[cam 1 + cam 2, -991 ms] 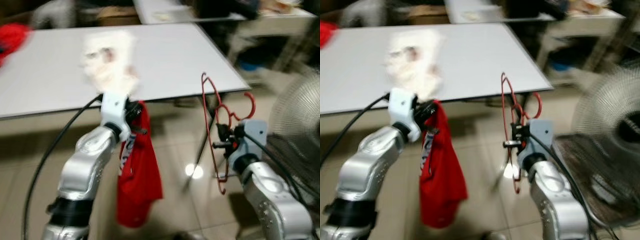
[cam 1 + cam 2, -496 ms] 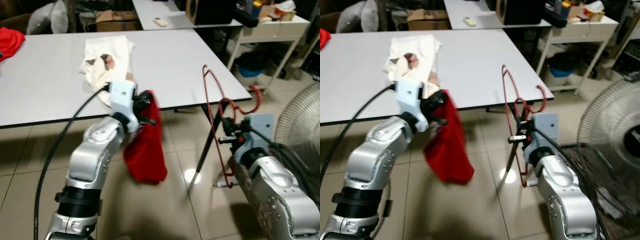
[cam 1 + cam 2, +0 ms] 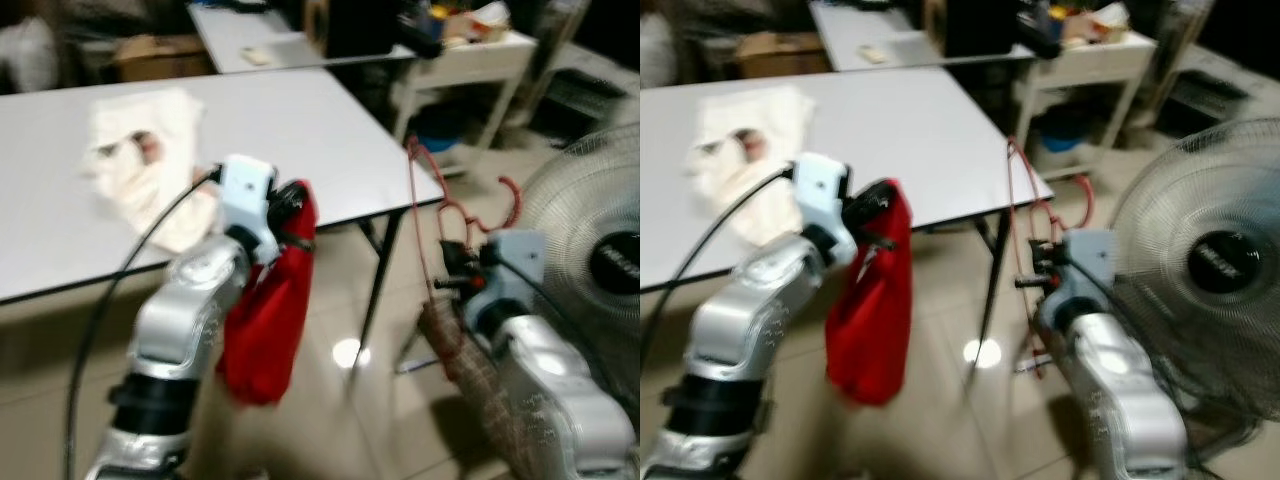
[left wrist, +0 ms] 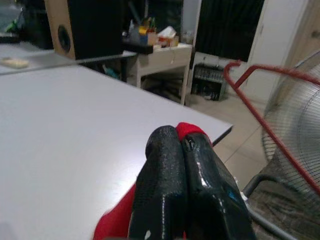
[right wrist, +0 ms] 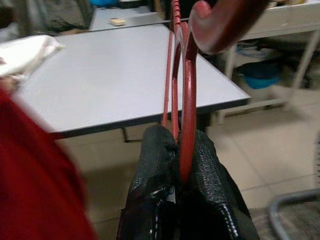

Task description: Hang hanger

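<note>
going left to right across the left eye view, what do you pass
White cloth on the table → left gripper shut on the red garment → red hanger in the right gripper → fan.

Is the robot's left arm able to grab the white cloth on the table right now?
Probably not yet. The left gripper is shut on the red garment, so its fingers are busy. The white cloth lies close by on the table with nothing between them.
</note>
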Tool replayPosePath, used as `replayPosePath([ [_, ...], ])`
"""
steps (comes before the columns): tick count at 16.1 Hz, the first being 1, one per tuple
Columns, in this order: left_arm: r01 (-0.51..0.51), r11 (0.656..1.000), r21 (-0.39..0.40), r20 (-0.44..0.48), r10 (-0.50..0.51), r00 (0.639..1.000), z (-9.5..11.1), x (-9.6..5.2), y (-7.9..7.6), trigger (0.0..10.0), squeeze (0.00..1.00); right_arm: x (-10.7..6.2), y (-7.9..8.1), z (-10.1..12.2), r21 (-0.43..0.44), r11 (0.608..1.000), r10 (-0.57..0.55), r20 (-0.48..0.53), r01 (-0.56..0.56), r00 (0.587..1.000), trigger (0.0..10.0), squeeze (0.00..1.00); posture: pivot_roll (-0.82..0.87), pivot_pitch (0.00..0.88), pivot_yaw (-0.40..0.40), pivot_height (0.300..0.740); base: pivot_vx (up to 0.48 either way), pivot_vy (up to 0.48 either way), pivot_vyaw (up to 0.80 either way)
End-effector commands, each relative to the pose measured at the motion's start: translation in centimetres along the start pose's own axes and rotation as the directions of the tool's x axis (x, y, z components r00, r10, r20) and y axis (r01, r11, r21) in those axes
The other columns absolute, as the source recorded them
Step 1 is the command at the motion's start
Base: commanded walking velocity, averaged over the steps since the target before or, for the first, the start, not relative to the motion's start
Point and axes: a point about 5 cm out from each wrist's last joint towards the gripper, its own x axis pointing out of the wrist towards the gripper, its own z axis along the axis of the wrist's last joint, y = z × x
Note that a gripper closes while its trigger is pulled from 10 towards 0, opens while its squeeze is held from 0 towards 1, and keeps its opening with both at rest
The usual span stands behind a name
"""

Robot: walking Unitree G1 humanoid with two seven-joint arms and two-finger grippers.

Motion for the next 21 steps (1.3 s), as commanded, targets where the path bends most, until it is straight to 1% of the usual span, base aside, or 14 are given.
replayPosePath([
  [1,0.026,1.0,0.0,0.031,-0.026,0.999,0.8,0.3,-0.6,10.0,0.0,-0.1,-0.9,0.3,-0.019,0.999,-0.033,0.005,0.033,0.999,10.0,0.0,-0.05,0.008,-0.021,0.74,0.3,0.0,0.0],
  [5,0.024,1.0,0.0,0.035,-0.024,0.999,0.9,0.5,-0.7,10.0,0.0,-0.1,-0.9,0.2,-0.032,0.999,-0.028,0.0,0.028,1.0,10.0,0.0,-0.05,0.006,-0.024,0.74,0.302,0.0,0.0],
  [8,0.011,1.0,-0.001,0.043,-0.011,0.999,1.1,0.5,-0.5,10.0,0.0,0.0,-0.7,0.3,-0.03,0.999,-0.016,0.006,0.016,1.0,10.0,0.0,-0.04,0.004,-0.026,0.74,0.303,0.0,0.0],
  [9,0.005,1.0,-0.001,0.047,-0.005,0.999,1.3,0.5,-0.3,10.0,0.0,0.1,-0.6,0.5,-0.053,0.999,-0.006,0.007,0.006,1.0,10.0,0.0,-0.04,0.003,-0.026,0.74,0.307,0.0,0.0],
  [11,-0.003,1.0,0.005,0.057,0.003,0.998,1.6,0.6,-0.1,10.0,0.0,0.3,-0.5,0.8,-0.122,0.992,0.008,0.004,-0.007,1.0,10.0,0.0,-0.04,0.0,-0.027,0.74,0.317,0.0,0.8],
  [13,-0.004,1.0,0.01,0.064,0.004,0.998,1.8,0.7,0.0,10.0,0.0,0.4,-0.5,0.9,-0.133,0.991,0.007,0.01,-0.006,1.0,10.0,0.0,-0.04,0.0,-0.027,0.74,0.321,0.0,0.8],
  [14,-0.004,1.0,0.017,0.073,0.003,0.997,2.2,1.0,0.1,10.0,0.0,0.5,-0.5,1.1,-0.125,0.992,0.007,0.022,-0.004,1.0,10.0,0.0,-0.04,0.0,-0.031,0.74,0.326,0.0,0.8],
  [15,-0.013,1.0,0.029,0.089,0.01,0.996,2.8,1.3,0.4,10.0,0.0,0.5,-0.6,1.4,-0.122,0.992,0.021,0.036,-0.017,0.999,10.0,0.0,-0.04,0.0,-0.037,0.74,0.322,0.0,0.0],
  [16,-0.017,0.999,0.031,0.092,0.014,0.996,2.9,1.4,0.5,10.0,0.0,0.5,-0.7,1.4,-0.127,0.992,0.027,0.036,-0.022,0.999,10.0,0.0,-0.04,0.0,-0.037,0.74,0.326,0.0,0.0],
  [17,-0.029,0.999,0.038,0.095,0.025,0.995,3.1,1.5,0.8,10.0,0.0,0.5,-0.7,1.5,-0.16,0.986,0.043,0.032,-0.038,0.999,10.0,0.0,-0.05,0.0,-0.037,0.74,0.322,0.0,0.0],
  [19,-0.054,0.997,0.053,0.1,0.049,0.994,3.7,1.5,1.6,10.0,0.0,0.4,-0.8,1.6,-0.18,0.982,0.058,0.026,-0.053,0.998,10.0,0.0,-0.05,0.0,-0.031,0.74,0.326,0.0,0.0],
  [21,-0.063,0.995,0.072,0.112,0.055,0.992,4.4,1.8,2.1,10.0,0.0,0.6,-0.9,1.6,-0.234,0.971,0.057,0.01,-0.053,0.998,10.0,0.0,-0.05,0.0,-0.021,0.74,0.324,0.0,0.8],
])
